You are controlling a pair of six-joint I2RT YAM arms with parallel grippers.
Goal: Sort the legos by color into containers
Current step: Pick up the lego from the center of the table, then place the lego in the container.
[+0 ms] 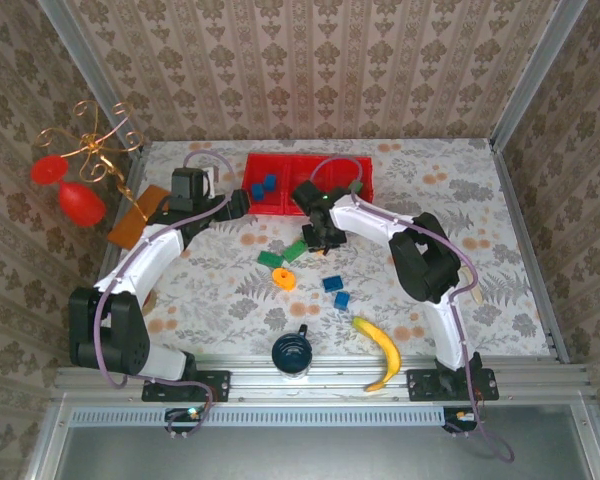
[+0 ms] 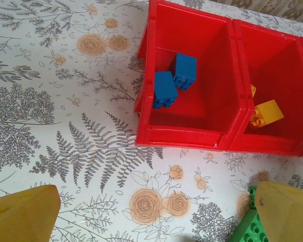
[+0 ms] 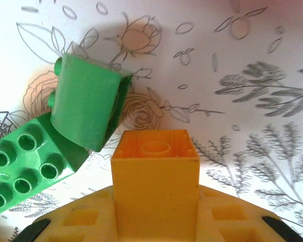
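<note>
Left arm point(image 1: 150, 255), right arm point(image 1: 380, 222): glossy white shell links, black rounded joint housings.
Cables point(image 1: 105, 330): grey-purple, one looped along each arm.
Base plates point(image 1: 195, 385): black, bolted at the table's point(image 1: 480, 260) near edge.
Left gripper point(image 2: 154, 217): two blunt mustard-yellow fingers point(image 2: 22, 214), matte.
Right gripper point(image 1: 325, 238): black housing, yellow moulded parts with square recesses.

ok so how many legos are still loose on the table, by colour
green legos: 3
blue legos: 2
orange legos: 1
total: 6, not counting the orange brick in the right gripper
</note>
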